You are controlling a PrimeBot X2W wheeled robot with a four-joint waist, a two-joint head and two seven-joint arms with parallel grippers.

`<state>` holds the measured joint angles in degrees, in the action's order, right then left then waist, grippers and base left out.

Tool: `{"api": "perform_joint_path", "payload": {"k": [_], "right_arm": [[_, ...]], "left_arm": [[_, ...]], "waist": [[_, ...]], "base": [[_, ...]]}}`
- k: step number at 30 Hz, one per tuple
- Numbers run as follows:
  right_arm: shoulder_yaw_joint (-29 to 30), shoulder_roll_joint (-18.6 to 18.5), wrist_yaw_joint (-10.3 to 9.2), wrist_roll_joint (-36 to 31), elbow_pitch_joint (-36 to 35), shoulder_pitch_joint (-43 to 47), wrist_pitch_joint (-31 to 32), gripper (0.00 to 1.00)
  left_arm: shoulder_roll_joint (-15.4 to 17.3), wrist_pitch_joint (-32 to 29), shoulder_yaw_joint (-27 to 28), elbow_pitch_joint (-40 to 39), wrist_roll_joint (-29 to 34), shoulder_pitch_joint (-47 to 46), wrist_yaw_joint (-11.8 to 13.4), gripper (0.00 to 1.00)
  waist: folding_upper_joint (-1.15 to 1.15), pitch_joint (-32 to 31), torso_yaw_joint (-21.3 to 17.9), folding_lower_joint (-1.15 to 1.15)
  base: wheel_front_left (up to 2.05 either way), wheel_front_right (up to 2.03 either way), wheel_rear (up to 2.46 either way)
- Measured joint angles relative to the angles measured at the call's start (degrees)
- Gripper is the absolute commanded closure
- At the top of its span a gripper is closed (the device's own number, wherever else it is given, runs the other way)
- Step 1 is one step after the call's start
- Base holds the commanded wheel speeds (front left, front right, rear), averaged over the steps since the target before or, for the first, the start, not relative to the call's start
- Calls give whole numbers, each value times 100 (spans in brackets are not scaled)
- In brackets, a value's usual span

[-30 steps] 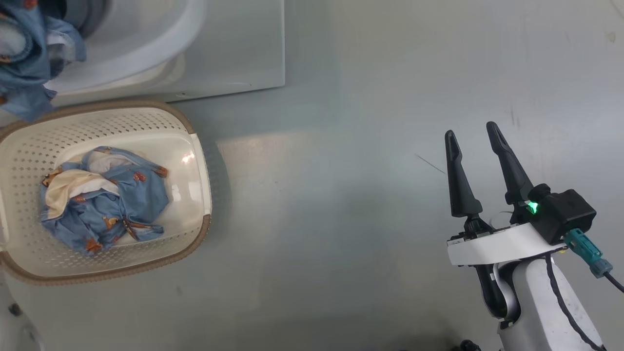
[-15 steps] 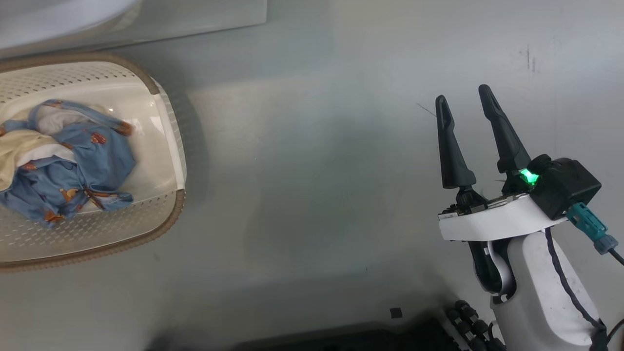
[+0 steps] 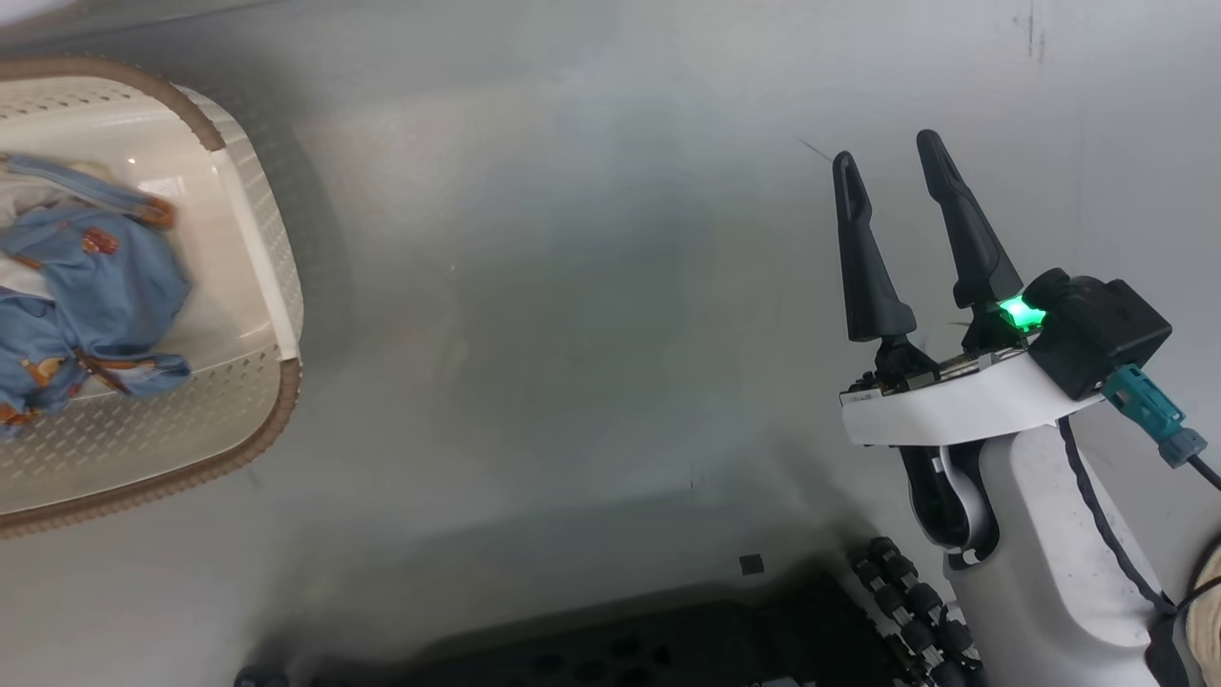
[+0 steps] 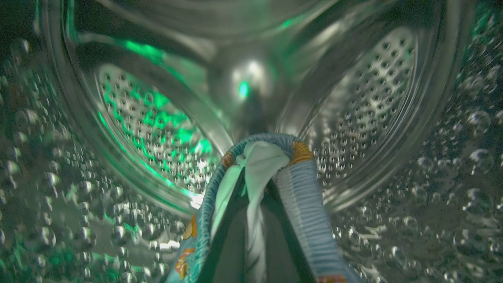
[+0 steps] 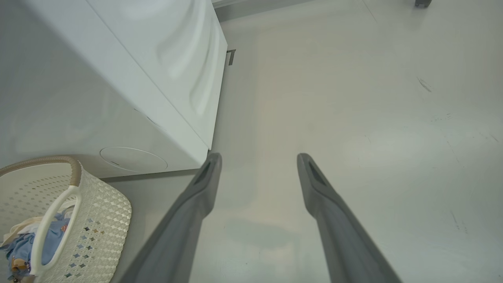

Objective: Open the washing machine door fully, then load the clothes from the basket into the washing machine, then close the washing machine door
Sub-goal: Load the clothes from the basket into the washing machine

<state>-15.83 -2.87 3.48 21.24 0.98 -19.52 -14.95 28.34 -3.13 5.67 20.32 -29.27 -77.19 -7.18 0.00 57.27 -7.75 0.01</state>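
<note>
Deep in the drum (image 4: 373,78), left end effector (image 4: 257,184) clamps lengthwise-draped clothes (image 4: 300,204); right end effector (image 3: 887,167) splayed

We see the drum (image 4: 377,94) dim, green-tinted, glare at its back. Left of our right gripper (image 3: 887,153) the floor (image 3: 591,286) is bright, softly shadowed; the basket (image 3: 277,315) blurs.

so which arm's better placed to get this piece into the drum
Left. The left gripper is shut on a piece of the clothes and inside the drum, so it probably only needs to let go. The right gripper is open over bare floor, apart from the basket.
</note>
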Motion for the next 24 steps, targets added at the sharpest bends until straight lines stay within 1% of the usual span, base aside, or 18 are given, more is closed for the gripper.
{"api": "perform_joint_path", "payload": {"k": [4, 6, 10, 15, 18, 19, 20, 24], "right_arm": [[-12, -2, 0, 35, 24, -73, 0, 0], [-10, -2, 0, 42, 33, -122, 0, 0], [-7, -1, 0, 55, 67, -152, 0, 0], [-11, -1, 0, 91, 124, -240, 0, 0], [-15, 0, 0, 91, 160, -257, 0, 0], [-14, -2, 0, 91, 182, -265, 0, 0], [-12, -2, 0, 91, 200, -273, 0, 0], [29, -4, 0, 91, 272, -350, 0, 0]], "left_arm": [[346, 651, -254, -383, 272, -369, -1, 100], [433, 903, -415, -452, 333, -404, -1, 100], [517, 1362, -549, -526, 359, -455, -1, 100], [536, 1636, -635, -315, 249, -477, -1, 100], [523, 1569, -634, -21, 118, -451, -2, 100], [505, 1519, -630, 127, 13, -422, -2, 11], [502, 1492, -641, 234, -57, -363, -2, 0], [437, 1483, -679, 554, -143, -166, -2, 0]], "waist": [[0, 129, -73, 0], [0, 170, -107, 0], [0, 214, -143, 0], [0, 225, -132, 0], [0, 217, -116, 0], [0, 212, -111, -1], [0, 206, -106, 0], [0, 143, -84, 0]], "base": [[0, 0, 0], [0, 0, 0], [0, 0, 0], [0, 0, 0], [0, 0, 0], [0, 0, 0], [0, 0, 0], [0, 0, 0]]}}
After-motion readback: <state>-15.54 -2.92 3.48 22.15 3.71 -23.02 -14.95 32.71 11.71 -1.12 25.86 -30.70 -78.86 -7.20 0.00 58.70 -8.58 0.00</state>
